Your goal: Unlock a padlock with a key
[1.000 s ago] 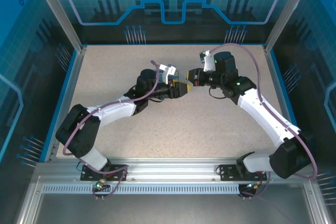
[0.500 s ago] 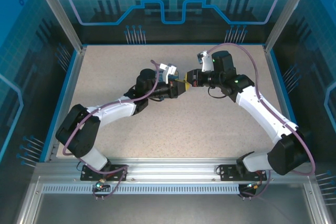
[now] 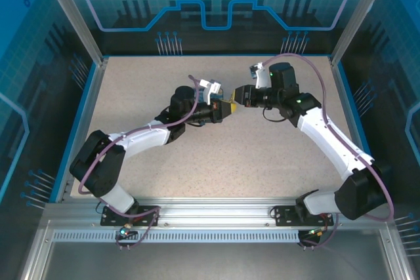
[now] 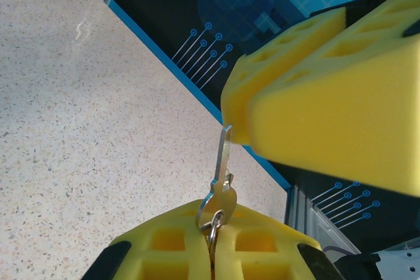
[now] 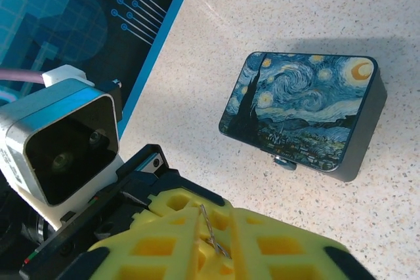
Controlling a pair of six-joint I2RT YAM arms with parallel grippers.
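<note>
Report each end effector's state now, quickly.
Left end effector: closed, holding the key by its head.
Right end effector: slightly open, opening; key tip at its edge, grip on it unclear.

The key (image 4: 222, 162) is thin bright metal, smooth and shiny. The left gripper (image 4: 211, 234) has pads (image 4: 164, 244) of matt yellow foam — porous, square-celled. The table (image 4: 79, 96) looks like speckled stone, faintly glossy. At three o'clock from the right wrist, the tin (image 5: 298, 106) has a glossy painted lid — its sides dull grey.
</note>
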